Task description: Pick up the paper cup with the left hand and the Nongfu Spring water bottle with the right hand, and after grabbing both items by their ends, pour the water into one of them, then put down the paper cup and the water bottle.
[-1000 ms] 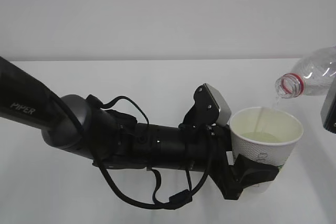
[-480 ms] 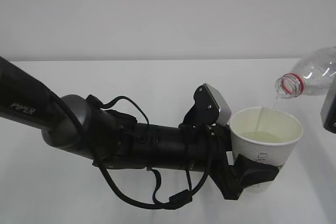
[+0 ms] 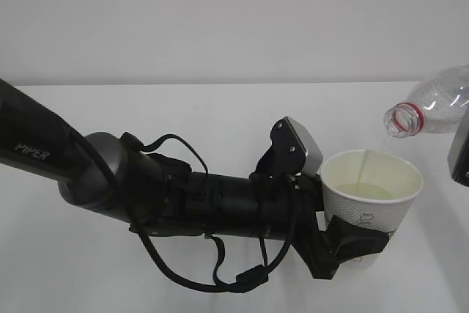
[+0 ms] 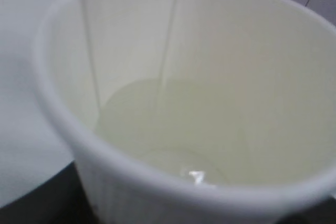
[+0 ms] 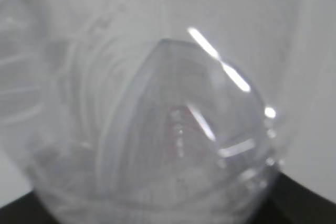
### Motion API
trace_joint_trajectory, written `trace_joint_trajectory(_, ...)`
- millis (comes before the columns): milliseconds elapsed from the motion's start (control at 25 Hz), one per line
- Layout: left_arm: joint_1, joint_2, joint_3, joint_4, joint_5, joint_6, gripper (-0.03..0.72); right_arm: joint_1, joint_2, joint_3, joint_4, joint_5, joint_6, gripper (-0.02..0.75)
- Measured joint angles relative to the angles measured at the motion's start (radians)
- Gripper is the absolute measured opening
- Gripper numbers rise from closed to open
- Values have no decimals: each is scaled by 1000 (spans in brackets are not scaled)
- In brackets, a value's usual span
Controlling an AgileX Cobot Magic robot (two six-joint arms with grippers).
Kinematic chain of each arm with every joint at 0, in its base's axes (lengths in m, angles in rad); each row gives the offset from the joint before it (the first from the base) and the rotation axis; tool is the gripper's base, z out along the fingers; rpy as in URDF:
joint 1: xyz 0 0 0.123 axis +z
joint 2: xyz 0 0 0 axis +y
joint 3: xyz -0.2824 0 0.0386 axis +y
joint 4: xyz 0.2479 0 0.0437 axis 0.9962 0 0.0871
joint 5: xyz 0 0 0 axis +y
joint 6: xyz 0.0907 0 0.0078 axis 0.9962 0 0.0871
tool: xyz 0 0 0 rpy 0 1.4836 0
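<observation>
The white paper cup [image 3: 370,207] stands upright above the table, and my left gripper [image 3: 352,243] is shut on its lower part. From the left wrist the cup's cream inside [image 4: 252,66] fills the view, with a pale pool of water [image 4: 168,124] at the bottom. The clear Nongfu Spring water bottle [image 3: 436,104] lies tilted at the upper right, its open red-ringed mouth over the cup's far rim. A thin stream of water [image 3: 381,144] falls from it into the cup. My right gripper [image 3: 460,155] shows only as a black part at the right edge. The bottle's ribbed base [image 5: 173,129] fills the right wrist view.
The thick black left arm [image 3: 110,181], marked "PIPER", reaches across the white table [image 3: 183,108] from the left, with loose cables [image 3: 212,269] hanging under it. A plain pale wall [image 3: 220,12] stands behind the table.
</observation>
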Motion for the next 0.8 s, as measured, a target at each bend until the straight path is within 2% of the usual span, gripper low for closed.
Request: trace_joint_trajectory(800, 0, 0, 0, 0, 0, 0, 510, 0, 0, 0, 0, 0, -4, 461)
